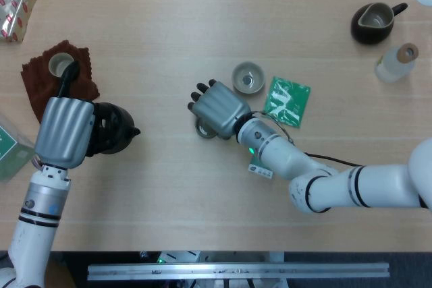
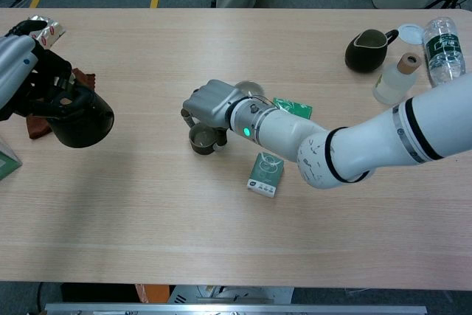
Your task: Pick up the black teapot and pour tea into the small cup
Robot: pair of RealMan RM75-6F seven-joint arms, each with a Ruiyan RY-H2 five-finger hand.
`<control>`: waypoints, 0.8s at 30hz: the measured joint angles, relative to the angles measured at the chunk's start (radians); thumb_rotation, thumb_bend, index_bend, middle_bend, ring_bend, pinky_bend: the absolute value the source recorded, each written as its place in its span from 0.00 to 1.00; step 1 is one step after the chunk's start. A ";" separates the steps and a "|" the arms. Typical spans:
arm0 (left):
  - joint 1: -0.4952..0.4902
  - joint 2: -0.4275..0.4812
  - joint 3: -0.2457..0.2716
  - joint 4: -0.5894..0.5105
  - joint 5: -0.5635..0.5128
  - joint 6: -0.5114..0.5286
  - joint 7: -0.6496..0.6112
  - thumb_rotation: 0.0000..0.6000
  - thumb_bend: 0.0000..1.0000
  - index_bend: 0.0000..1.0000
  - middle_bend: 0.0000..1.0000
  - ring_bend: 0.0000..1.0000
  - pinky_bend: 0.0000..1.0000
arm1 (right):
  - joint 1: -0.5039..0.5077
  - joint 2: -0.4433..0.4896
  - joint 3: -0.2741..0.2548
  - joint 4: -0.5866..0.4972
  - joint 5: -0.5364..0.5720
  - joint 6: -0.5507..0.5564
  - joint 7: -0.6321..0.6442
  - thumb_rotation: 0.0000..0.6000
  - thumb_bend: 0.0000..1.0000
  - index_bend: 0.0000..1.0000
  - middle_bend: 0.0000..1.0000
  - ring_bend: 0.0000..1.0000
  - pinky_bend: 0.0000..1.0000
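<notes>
My left hand (image 1: 65, 131) (image 2: 16, 71) grips the black teapot (image 1: 111, 127) (image 2: 75, 116) and holds it above the table at the left, spout toward the middle. My right hand (image 1: 219, 108) (image 2: 211, 102) holds the small dark cup (image 2: 201, 138) (image 1: 204, 128) near the table's centre; its fingers wrap the cup, which is mostly hidden under the hand in the head view. The cup stands upright on or just over the wood; I cannot tell which.
A grey bowl-shaped cup (image 1: 248, 77) and a green packet (image 1: 287, 101) lie right behind my right hand. A small green box (image 2: 266, 173) sits under the forearm. A brown cloth (image 1: 57, 80) with another cup is far left. A dark pitcher (image 1: 373, 22) and bottles (image 2: 445, 43) stand far right.
</notes>
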 measured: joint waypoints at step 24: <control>-0.002 0.006 -0.002 0.008 0.006 -0.006 -0.011 0.90 0.30 0.87 0.98 0.77 0.06 | -0.026 0.135 0.002 -0.084 -0.084 0.019 0.107 1.00 0.19 0.14 0.21 0.11 0.16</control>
